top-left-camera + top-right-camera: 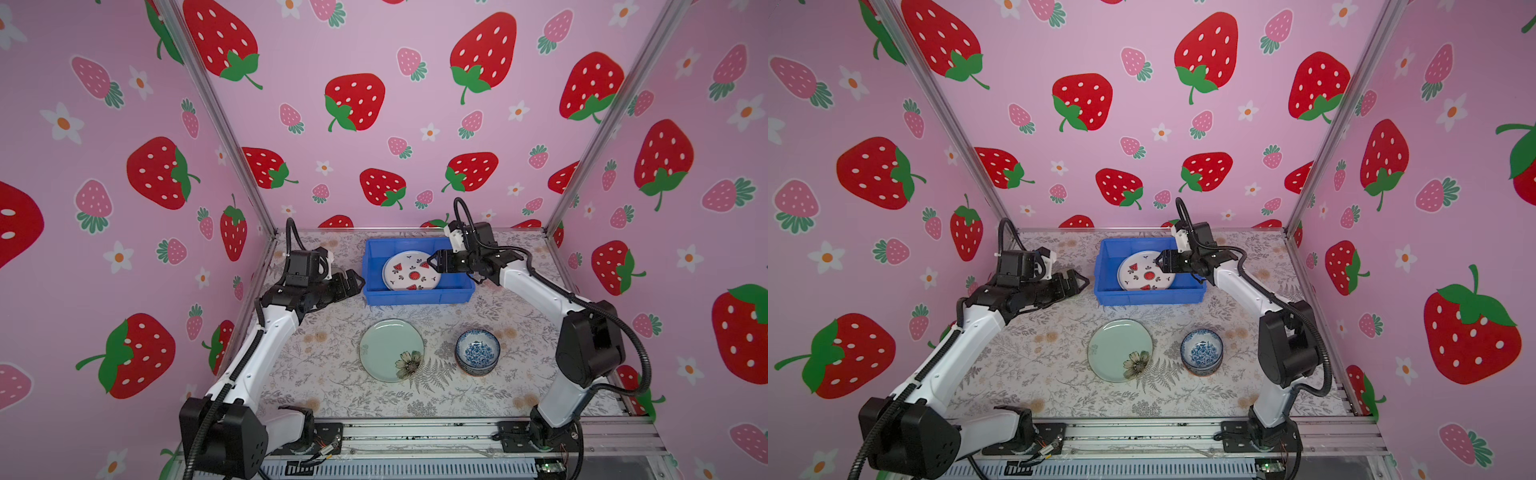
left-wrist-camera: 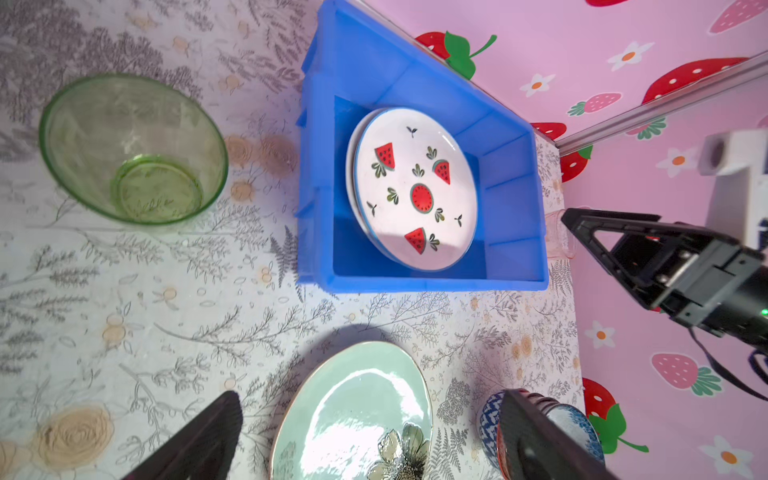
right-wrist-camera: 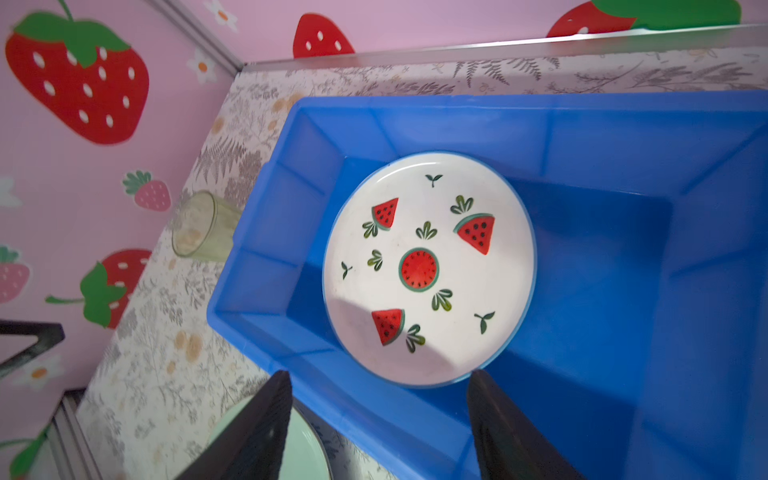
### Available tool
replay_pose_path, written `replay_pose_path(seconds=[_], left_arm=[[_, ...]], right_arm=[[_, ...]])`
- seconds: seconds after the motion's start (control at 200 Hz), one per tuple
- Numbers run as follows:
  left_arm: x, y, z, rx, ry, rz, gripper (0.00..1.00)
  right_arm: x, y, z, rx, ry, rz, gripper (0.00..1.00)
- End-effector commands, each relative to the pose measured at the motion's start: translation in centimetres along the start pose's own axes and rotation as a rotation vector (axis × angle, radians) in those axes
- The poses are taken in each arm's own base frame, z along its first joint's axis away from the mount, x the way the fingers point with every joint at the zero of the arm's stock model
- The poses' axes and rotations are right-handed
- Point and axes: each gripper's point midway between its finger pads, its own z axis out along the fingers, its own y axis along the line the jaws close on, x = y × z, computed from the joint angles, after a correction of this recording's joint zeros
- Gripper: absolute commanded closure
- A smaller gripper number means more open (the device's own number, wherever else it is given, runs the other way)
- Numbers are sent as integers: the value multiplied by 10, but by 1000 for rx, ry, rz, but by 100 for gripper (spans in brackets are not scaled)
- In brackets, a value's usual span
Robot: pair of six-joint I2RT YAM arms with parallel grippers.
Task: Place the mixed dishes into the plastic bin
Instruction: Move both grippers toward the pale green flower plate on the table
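A white plate with watermelon slices (image 1: 411, 272) lies in the blue plastic bin (image 1: 415, 296) at the far side of the table (image 1: 332, 386). The right hand (image 1: 431, 264) is spread well above the plate, pinching nothing. The left hand (image 1: 358, 282), spread wide and empty, hangs just beside the bin. A pale green flower plate (image 1: 388, 349), a blue-white bowl (image 1: 477, 351) and a green glass tumbler (image 2: 133, 149) stand on the table outside the bin.
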Motion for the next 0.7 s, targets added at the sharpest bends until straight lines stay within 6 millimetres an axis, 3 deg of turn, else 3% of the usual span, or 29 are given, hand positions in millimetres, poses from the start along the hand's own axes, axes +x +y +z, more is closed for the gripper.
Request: replay_pose_path(seconds=[0.0,0.225,0.35,0.52,0.695], left_arm=[[42,10,-14,-13,67,-89,1],[101,43,-23,-75,96,-246,1],[125,56,-16,-101,127,-318,1],[147,63,5,-86,183,-352,0],[151,53,26,-37,207,-315,8]], right_arm=[[24,17,-12,0,69,-83,1],[39,46,-25,-80,84,-116,1],[63,57,-20,-166,125,-91,1],[93,71,-7,-232,167,-84,1],[111,85,-6,-252,201,-99,1]])
